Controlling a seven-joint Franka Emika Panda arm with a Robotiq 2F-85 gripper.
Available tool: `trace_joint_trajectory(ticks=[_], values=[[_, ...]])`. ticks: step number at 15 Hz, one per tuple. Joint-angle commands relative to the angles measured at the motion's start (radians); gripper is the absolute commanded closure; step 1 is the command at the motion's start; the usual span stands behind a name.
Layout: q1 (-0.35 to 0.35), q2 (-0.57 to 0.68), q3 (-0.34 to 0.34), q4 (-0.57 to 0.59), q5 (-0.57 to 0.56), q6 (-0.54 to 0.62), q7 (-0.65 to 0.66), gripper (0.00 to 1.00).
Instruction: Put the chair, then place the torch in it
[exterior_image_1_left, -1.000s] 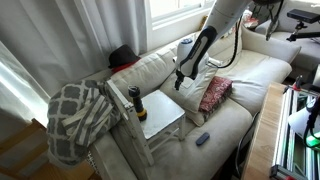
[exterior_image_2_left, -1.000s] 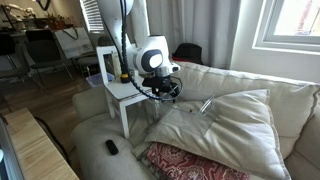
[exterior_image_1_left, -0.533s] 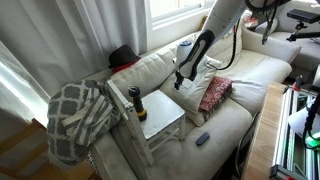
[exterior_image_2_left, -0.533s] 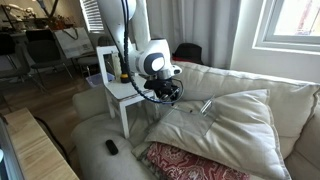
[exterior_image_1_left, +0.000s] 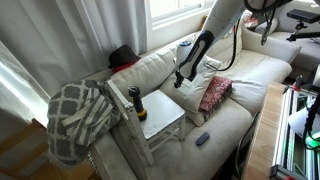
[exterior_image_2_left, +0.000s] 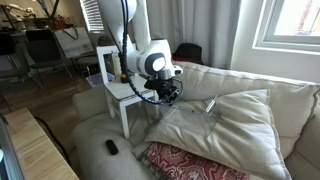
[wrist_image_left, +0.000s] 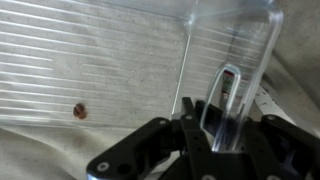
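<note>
The small white chair (exterior_image_1_left: 165, 118) (exterior_image_2_left: 125, 90) stands on the cream sofa. The black torch (exterior_image_1_left: 133, 100) (exterior_image_2_left: 120, 68), with its yellow end down, stands upright at the back of the seat. My gripper (exterior_image_1_left: 178, 80) (exterior_image_2_left: 165, 93) hangs just beyond the chair's seat edge, over the sofa cushion and apart from the torch. In the wrist view the gripper (wrist_image_left: 215, 125) has its fingers drawn together on a thin clear plastic piece (wrist_image_left: 232, 60) that rises between them. A ribbed clear tray (wrist_image_left: 100, 70) lies on the cream fabric behind it. Neither chair nor torch shows in the wrist view.
A grey patterned blanket (exterior_image_1_left: 75, 115) hangs off the sofa arm behind the chair. A red patterned cushion (exterior_image_1_left: 214, 93) (exterior_image_2_left: 190, 160) and a small dark remote (exterior_image_1_left: 202, 138) (exterior_image_2_left: 111, 147) lie on the sofa. A black item (exterior_image_1_left: 122, 55) sits on the backrest.
The jaws have closed from wide open to nearly together. The arm has moved slightly down; the chair and torch have stayed where they were.
</note>
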Motion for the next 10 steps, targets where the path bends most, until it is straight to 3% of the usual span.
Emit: trace_joint_trajectory(ticks=[1,10], values=[[-0.006,-0.007,-0.032,-0.008,-0.012,0.006,0.024,0.97],[0.01,-0.21,-0.042,-0.142,-0.137,-0.143,-0.089,0.97]])
